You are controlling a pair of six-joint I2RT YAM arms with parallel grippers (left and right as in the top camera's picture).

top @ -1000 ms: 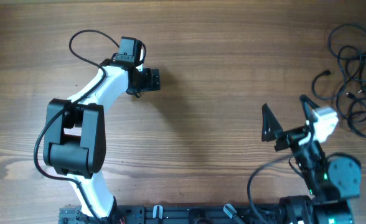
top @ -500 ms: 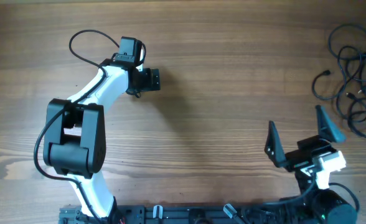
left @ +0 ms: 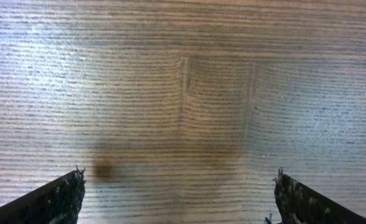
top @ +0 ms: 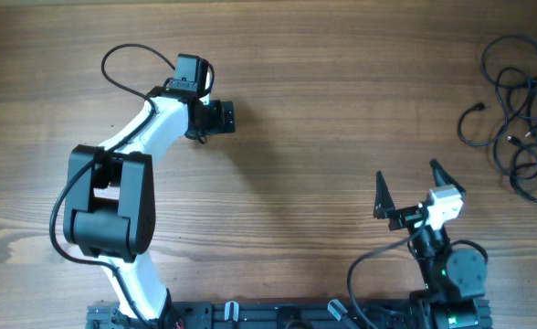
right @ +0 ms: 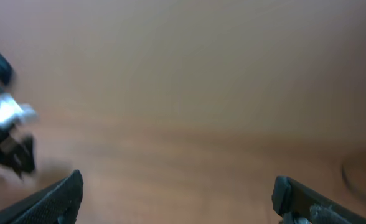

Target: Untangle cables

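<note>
The cables are thin black cords lying in loose, overlapping loops at the far right edge of the table, with a small plug end sticking out to the left. My right gripper is open and empty, raised above the wood near the front, well left of and in front of the cables. Its wrist view is blurred and shows only bare wood between the wide-apart fingers. My left gripper is at the left centre, far from the cables. Its wrist view shows the jaws wide open over bare wood.
The wooden table fills the view. The white left arm with its thick black wire loop stands at the left. The arm bases and a black rail line the front edge. The left arm shows blurred in the right wrist view.
My right gripper has swung back toward the front edge and then left, staying open and empty. The left arm and the cables have not moved.
</note>
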